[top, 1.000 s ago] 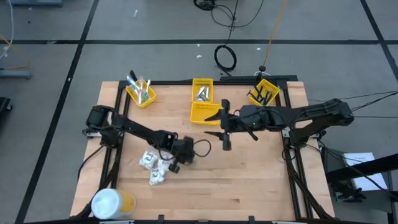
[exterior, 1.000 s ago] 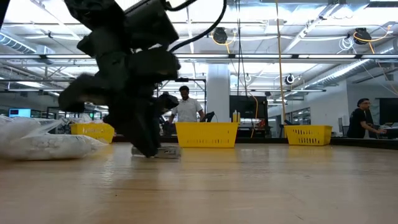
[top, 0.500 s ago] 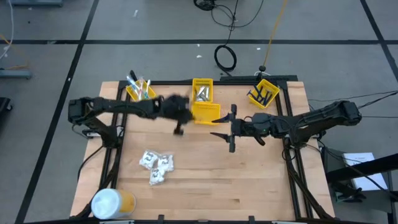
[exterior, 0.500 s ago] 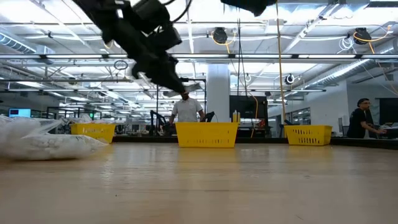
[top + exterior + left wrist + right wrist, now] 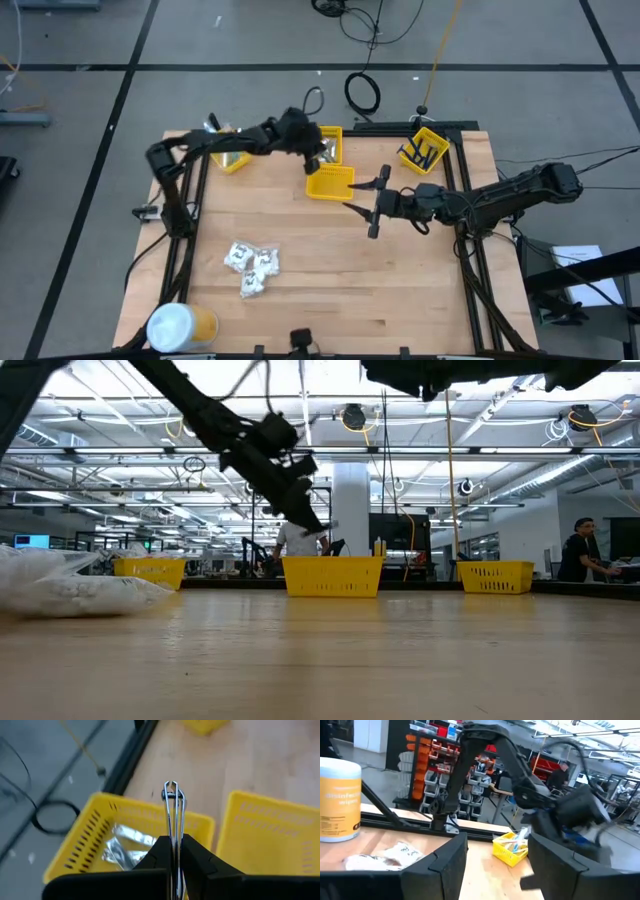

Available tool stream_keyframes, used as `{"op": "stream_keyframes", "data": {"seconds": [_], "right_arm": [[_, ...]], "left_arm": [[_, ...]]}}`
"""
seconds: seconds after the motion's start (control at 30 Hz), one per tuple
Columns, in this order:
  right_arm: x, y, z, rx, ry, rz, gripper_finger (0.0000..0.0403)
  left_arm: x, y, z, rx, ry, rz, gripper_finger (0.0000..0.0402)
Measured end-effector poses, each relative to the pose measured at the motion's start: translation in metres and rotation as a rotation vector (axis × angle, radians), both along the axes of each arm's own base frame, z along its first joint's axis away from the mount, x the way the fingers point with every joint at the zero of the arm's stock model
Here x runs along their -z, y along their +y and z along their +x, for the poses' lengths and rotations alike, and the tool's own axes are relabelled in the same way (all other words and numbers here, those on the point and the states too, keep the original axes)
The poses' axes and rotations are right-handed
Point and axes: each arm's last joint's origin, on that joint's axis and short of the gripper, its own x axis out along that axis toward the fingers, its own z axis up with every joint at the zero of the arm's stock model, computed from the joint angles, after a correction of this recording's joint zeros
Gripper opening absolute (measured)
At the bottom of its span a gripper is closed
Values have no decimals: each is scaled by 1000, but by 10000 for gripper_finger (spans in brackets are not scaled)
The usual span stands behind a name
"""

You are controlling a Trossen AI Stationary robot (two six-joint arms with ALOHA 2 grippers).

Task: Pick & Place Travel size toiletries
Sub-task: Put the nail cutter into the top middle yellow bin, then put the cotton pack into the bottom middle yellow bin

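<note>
My left gripper (image 5: 312, 157) hangs over the far middle yellow bin (image 5: 326, 133) and is shut on a thin silvery nail clipper, which shows edge-on. More silvery nail clippers lie in that bin. My right gripper (image 5: 366, 210) stands open above the table, right of the second yellow bin (image 5: 330, 183), with nothing between its fingers. White crinkly packets (image 5: 250, 267) lie on the table's near left. Toothbrushes stand in the far left bin (image 5: 226, 152), and dark razors lie in the far right bin (image 5: 425, 150). My left gripper pinches the silvery nail clipper's near end (image 5: 173, 829) between its two fingers. The fingers slant downward, coming from the table's left side, and lie along the nail clipper. The nail clipper sticks out past the fingertips, lifted clear above the bin of nail clippers.
A large white-and-yellow cylinder (image 5: 180, 325) stands at the near left corner. The table's near right half is bare wood. People and shelving show in the room beyond the table's far edge.
My left gripper has risen from the table beside the packets and swung toward the far edge, stopping above the middle bin. It has shut on the silvery nail clipper, which has been lifted clear of the table. My right gripper has come down a little.
</note>
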Motion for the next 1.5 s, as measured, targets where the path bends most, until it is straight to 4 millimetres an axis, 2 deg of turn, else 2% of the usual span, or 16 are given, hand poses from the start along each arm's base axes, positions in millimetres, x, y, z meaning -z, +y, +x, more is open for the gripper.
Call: {"op": "stream_keyframes", "data": {"seconds": [0.13, 0.27, 0.57, 0.67, 0.77, 0.93, 1.03, 1.1, 1.23, 1.37, 1.5], "right_arm": [[2, 0, 0, 0, 16, 1, 196], [5, 0, 0, 0, 48, 4, 196], [7, 0, 0, 2, 71, 1, 196], [7, 0, 0, 3, 72, 1, 196], [7, 0, 0, 3, 72, 1, 196], [7, 0, 0, 3, 71, 1, 196], [7, 0, 0, 2, 71, 2, 196], [7, 2, 0, -4, 69, 4, 196], [2, 6, -3, -28, 44, 26, 196], [-2, 13, -9, -57, 36, 30, 196], [-6, 18, -14, -79, 28, 27, 196]], "left_arm": [[4, 18, 14, -80, 31, -110, 14], [4, 25, 18, -161, 54, -168, 41], [-1, 26, 14, -208, 73, -156, 163], [-6, 20, 5, -154, 161, -150, 201], [-26, 1, -13, -79, 284, -150, 224], [-61, -41, -55, -56, 495, -298, 233], [-80, -70, -80, -100, 540, -420, 234], [-83, -93, -93, -115, 540, -470, 234], [-72, -140, -121, -127, 548, -541, 234], [-40, -182, -150, -168, 602, -617, 234], [-6, -212, -170, -289, 614, -727, 234]]}}
